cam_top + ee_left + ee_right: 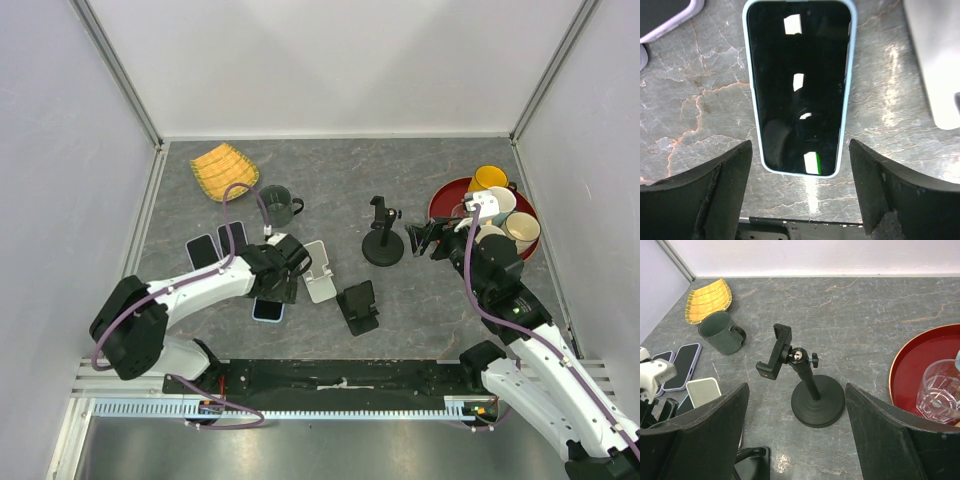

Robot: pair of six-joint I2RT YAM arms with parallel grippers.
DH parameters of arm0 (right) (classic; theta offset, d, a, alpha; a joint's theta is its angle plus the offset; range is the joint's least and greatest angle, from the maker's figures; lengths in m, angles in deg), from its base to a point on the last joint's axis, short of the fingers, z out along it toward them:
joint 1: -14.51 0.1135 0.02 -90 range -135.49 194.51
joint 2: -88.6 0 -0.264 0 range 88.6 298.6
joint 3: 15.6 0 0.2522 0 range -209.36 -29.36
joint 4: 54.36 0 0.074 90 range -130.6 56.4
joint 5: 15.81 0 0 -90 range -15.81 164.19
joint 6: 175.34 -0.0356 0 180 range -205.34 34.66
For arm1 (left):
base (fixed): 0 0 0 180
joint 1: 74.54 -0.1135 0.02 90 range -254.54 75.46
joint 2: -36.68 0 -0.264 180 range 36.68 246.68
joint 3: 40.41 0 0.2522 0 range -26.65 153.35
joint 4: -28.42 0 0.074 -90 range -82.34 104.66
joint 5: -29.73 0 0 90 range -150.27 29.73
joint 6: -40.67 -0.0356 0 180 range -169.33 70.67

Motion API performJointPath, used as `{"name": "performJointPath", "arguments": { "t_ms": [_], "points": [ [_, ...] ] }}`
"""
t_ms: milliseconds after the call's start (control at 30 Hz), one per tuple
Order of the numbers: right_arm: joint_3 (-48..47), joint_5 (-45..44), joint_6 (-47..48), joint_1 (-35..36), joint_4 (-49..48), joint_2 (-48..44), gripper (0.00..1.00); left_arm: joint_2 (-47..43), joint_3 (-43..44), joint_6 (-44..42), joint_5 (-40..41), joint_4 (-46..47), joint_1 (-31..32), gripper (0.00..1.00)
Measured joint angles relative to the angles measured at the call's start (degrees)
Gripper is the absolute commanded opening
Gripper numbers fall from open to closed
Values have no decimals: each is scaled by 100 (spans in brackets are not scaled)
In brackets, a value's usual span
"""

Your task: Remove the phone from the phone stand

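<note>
Just ahead of wide-open, empty left gripper (800, 150), phone (800, 85) flat on table (705, 100), untouched

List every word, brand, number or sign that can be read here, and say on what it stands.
No text can be read anywhere. The phone screen is dark, with only light reflections; the black clamp stand, the green mug and the red tray show no writing.

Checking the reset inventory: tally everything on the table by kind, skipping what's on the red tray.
Phones: 3 (light-blue-cased phone, two other phones)
Phone stands: 3 (white stand, black folding stand, black clamp stand)
Mugs: 1 (dark green mug)
Baskets: 1 (yellow basket)
Total: 8
</note>
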Motion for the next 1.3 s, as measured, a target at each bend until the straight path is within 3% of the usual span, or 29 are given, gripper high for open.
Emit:
{"name": "performJointPath", "arguments": {
  "t_ms": [200,367,700,833,1200,1300],
  "points": [
    [-2,-37,4,0,46,-33,85,-452,-140,-11,-118,409,-205,89],
    [-76,-249,39,0,251,-37,86,-1067,-354,-98,-448,693,-807,96],
    [-584,-1390,208,0,688,-55,96,-2830,-173,-551,-1668,1064,-3217,100],
    [-658,-2015,356,0,804,-212,98,-3467,2,-634,-1687,1038,-4070,100],
    [-549,-3563,955,0,590,-1357,98,-5252,1069,-1021,-413,1008,-4164,100],
    [-310,-3781,1038,0,348,-1565,98,-5851,929,-1163,4,1338,-4122,100]
  ]
}}
